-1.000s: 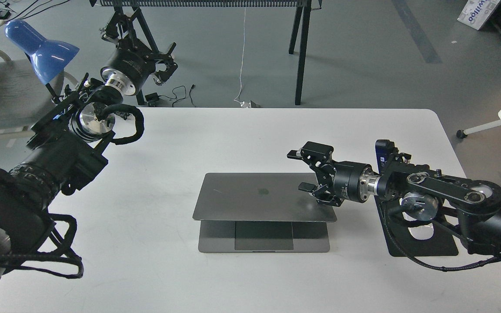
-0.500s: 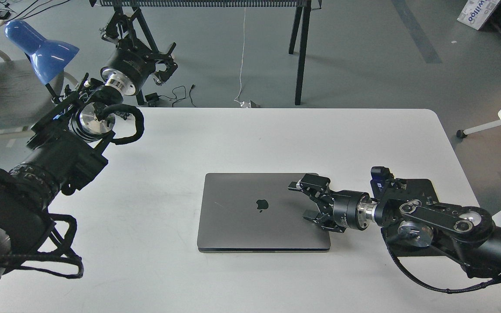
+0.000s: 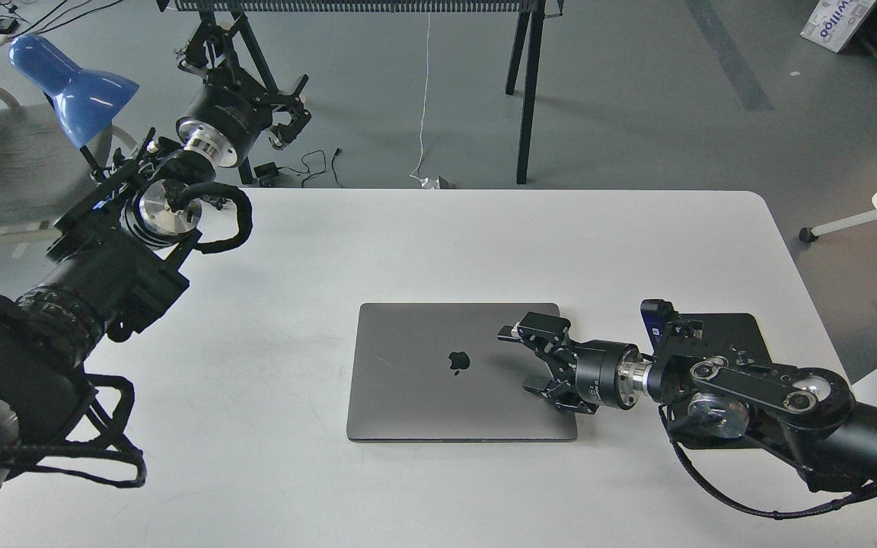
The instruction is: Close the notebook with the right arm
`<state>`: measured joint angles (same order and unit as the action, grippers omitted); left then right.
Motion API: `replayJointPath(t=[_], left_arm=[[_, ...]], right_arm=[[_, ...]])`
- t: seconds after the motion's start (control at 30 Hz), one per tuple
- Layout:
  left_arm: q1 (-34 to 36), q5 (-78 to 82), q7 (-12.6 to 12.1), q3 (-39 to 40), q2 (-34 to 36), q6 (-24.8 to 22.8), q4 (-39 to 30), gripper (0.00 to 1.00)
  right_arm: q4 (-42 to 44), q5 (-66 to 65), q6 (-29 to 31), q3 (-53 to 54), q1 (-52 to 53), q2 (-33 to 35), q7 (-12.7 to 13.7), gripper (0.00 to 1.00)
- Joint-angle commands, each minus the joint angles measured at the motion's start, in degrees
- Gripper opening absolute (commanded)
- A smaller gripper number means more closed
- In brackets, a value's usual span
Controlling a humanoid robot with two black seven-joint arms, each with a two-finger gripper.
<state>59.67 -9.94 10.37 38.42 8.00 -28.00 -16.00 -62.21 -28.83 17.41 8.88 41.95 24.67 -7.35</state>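
A slim space-grey metal notebook [image 3: 446, 373] lies flat, lid closed, under the right arm's black two-finger gripper [image 3: 526, 359], fingers spread apart.

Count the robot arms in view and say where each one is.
2. The left arm reaches up past the table's far left edge, gripper over the floor. The right arm lies low, its open gripper over the closed notebook's right side.

The notebook [image 3: 438, 373] lies shut, lid up, on the table [image 3: 408, 243] near its middle. The right gripper [image 3: 526, 361] sits over its right side (contact unclear). The mouse pad [image 3: 735, 331] lies to its right, under that arm.
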Motion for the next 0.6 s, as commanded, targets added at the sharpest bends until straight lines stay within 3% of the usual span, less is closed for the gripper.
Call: replayJointPath(t=[0.0,0.17,0.33,0.57], left_arm=[[0.0,0.0,0.0,0.0,0.0,0.0,0.0,1.0],[0.0,0.0,-0.1,0.0,0.0,0.0,0.0,1.0],[0.0,0.0,-0.2,0.0,0.0,0.0,0.0,1.0],[0.0,-0.1,0.2,0.1,-0.3,0.0,0.0,1.0]], right_arm=[[-6.2,0.0,-0.2,3.9,1.2,5.8,-0.1,1.0],[-7.3,0.1,-0.1,16.3,2.4,11.0,-0.5,1.0],[-4.3,0.5,-0.4,32.7,2.1,11.0,0.2,1.0],[2.4,5.9,-3.3,42.8,1.7,8.8,0.9,1.0]])
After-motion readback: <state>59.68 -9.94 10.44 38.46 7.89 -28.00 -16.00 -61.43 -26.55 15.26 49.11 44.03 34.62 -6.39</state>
